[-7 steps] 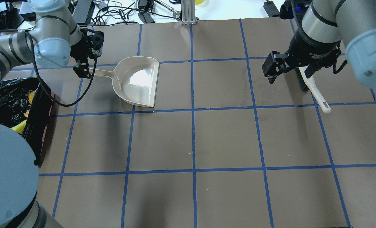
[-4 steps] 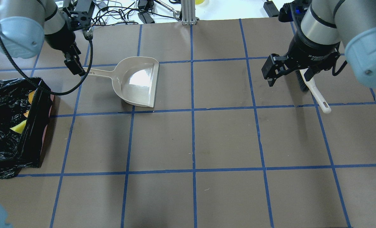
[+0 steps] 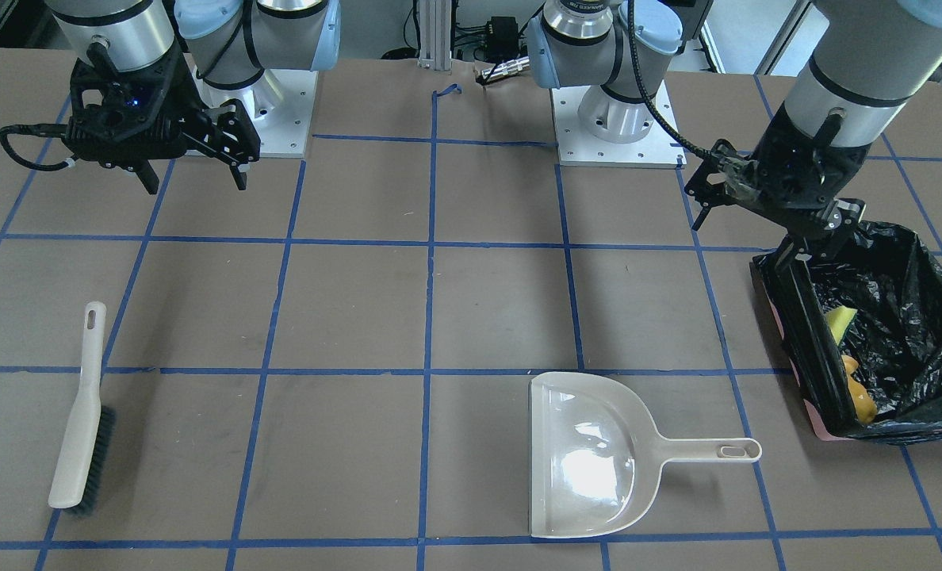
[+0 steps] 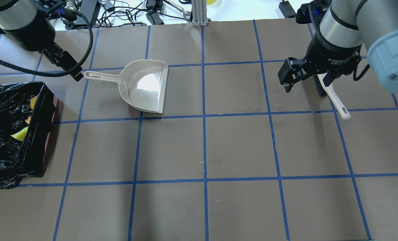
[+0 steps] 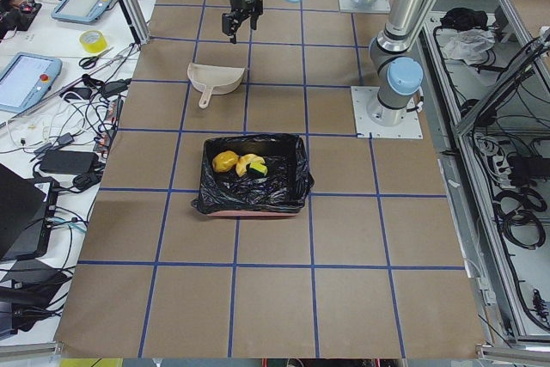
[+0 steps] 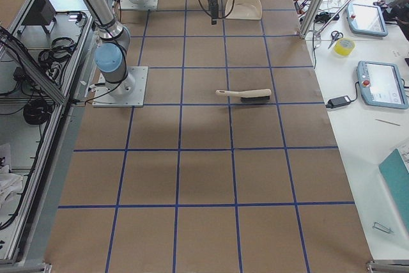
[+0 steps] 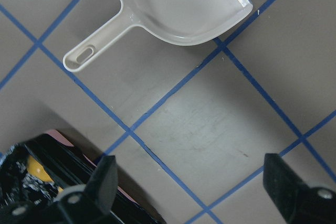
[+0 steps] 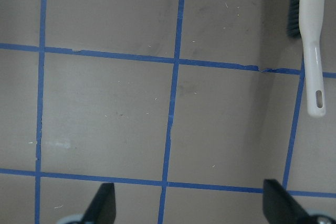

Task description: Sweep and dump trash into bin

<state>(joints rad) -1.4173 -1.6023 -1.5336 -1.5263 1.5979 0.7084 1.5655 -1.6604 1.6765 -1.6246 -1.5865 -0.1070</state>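
Note:
The bin (image 4: 43, 134), lined with a black bag, stands at the table's left edge and holds the trash: a yellow-brown lump (image 5: 225, 161), a yellow-and-green sponge (image 5: 259, 168) and a pale piece (image 5: 244, 163). The bin also shows in the front view (image 3: 804, 333) and the left wrist view (image 7: 79, 161). My left gripper (image 4: 65, 67) is open and empty, just left of the dustpan's handle and beyond the bin; its fingertips (image 7: 102, 182) stand wide apart. My right gripper (image 4: 306, 80) is open and empty above bare table, left of the brush.
The empty beige dustpan (image 4: 145, 87) lies flat at the left centre, handle toward my left gripper. The beige brush (image 4: 334, 98) lies on the table at the right, partly under my right wrist. Cables and boxes lie beyond the far edge.
My left arm has swung away to the left and back from the dustpan's handle, uncovering the bin. The dustpan, brush and right gripper have stayed put.

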